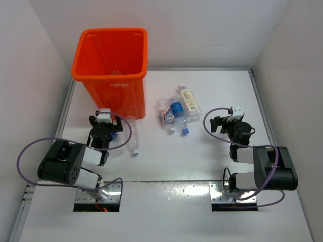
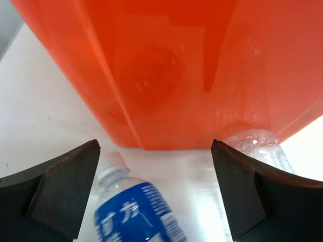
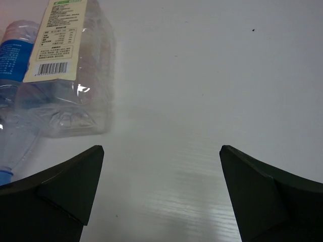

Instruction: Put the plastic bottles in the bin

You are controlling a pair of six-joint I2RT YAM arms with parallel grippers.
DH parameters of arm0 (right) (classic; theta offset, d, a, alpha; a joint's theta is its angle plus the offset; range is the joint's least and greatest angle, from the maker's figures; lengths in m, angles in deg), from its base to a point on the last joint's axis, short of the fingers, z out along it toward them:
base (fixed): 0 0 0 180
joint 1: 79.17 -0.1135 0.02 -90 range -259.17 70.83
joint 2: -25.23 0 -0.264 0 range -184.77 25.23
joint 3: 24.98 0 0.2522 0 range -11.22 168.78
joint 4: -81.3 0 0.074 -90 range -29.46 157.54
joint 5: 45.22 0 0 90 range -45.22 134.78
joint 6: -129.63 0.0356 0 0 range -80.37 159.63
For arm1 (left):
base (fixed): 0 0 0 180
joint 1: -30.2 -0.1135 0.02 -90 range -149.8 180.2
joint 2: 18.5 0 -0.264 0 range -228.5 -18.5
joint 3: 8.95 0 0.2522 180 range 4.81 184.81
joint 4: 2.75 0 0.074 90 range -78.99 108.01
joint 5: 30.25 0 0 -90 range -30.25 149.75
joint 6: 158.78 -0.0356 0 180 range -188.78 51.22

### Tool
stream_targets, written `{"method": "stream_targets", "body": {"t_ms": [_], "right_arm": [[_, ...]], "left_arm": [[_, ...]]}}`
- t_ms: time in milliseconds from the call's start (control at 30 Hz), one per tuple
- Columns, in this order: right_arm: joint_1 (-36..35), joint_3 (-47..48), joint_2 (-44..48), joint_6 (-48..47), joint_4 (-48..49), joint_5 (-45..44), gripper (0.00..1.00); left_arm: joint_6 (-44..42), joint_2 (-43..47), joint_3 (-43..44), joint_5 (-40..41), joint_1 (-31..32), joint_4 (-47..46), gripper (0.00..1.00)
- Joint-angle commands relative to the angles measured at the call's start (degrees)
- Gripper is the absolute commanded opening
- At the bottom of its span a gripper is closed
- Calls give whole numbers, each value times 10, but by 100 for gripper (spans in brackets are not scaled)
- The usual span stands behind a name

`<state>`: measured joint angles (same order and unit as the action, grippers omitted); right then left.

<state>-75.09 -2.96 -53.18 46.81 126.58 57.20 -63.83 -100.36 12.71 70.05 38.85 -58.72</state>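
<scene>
The orange bin stands at the far left; its wall fills the left wrist view. My left gripper is open right in front of it. A blue-labelled bottle with a white cap lies on the table between its spread fingers, nearer the left finger. A clear unlabelled bottle lies to its right against the bin. Three more bottles lie in a cluster at the centre. My right gripper is open and empty to their right, with the cream-labelled bottle ahead on its left.
White walls close in the table on the left, far and right sides. A blue-labelled clear bottle with a blue cap lies at the left edge of the right wrist view.
</scene>
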Motion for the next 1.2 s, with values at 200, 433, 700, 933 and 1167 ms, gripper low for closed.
{"method": "stream_targets", "body": {"t_ms": [200,433,700,933,1167], "right_arm": [[-23,0,11,-10,31,-19,100],[-23,0,11,-10,31,-19,100],[-37,20,35,-21,-18,-37,100],[-93,334,35,-88,-502,-17,100],[-86,392,5,-76,-593,-27,100]], "left_arm": [[1,38,226,-11,2,436,100],[24,301,105,26,13,446,100],[162,491,145,116,13,724,100],[377,411,187,107,-1,833,100],[387,341,127,24,-1,771,100]]}}
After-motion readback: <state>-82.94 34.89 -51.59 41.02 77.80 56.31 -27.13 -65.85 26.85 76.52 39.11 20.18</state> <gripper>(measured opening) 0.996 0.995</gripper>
